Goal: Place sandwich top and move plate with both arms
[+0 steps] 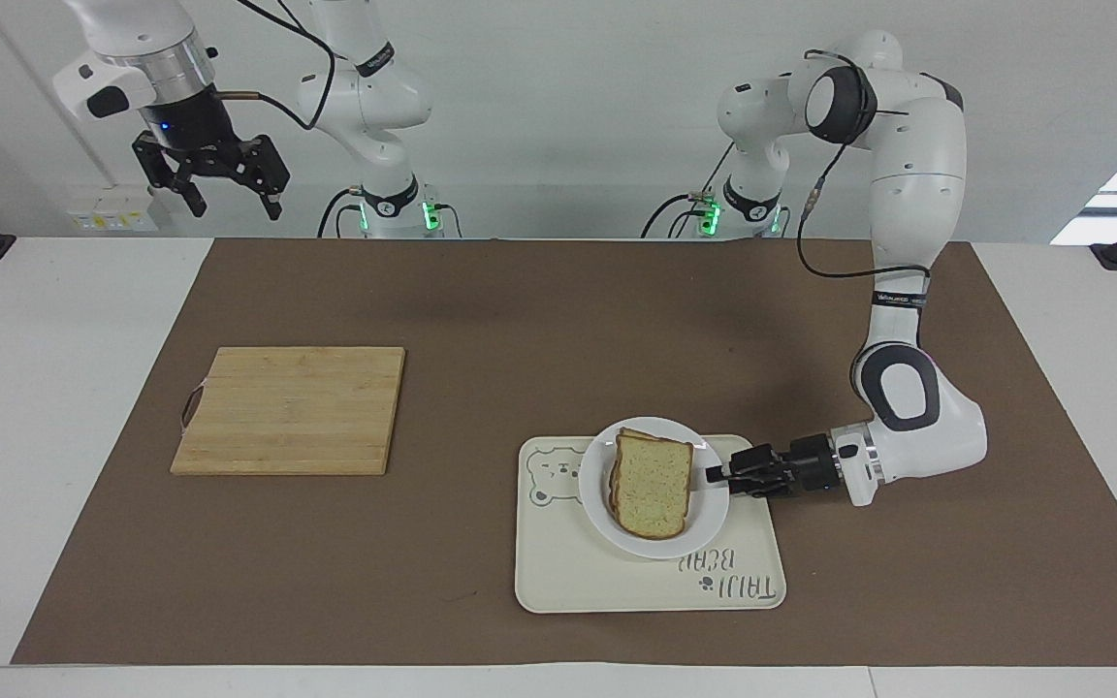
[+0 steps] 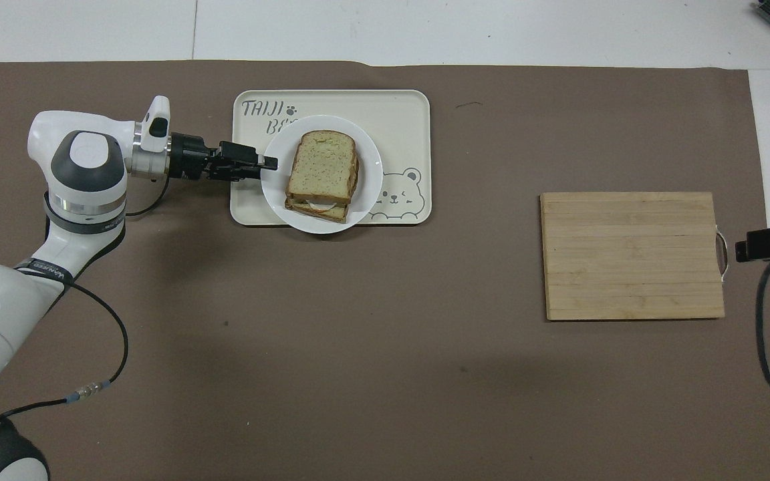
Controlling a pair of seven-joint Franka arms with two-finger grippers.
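The white plate sits on the cream tray, holding a stacked sandwich. The sandwich top, a tan speckled slice with a brown crust, lies on the stack, with filling showing under it in the overhead view. My left gripper reaches in low and level, and its tip is at the plate's rim on the side toward the left arm's end. It also shows in the overhead view, beside the plate. My right gripper waits open and empty, high over the right arm's end of the table.
The cream tray with a bear drawing lies under the plate, away from the robots. A wooden cutting board with nothing on it lies on the brown mat toward the right arm's end. The overhead view shows both the board and the tray.
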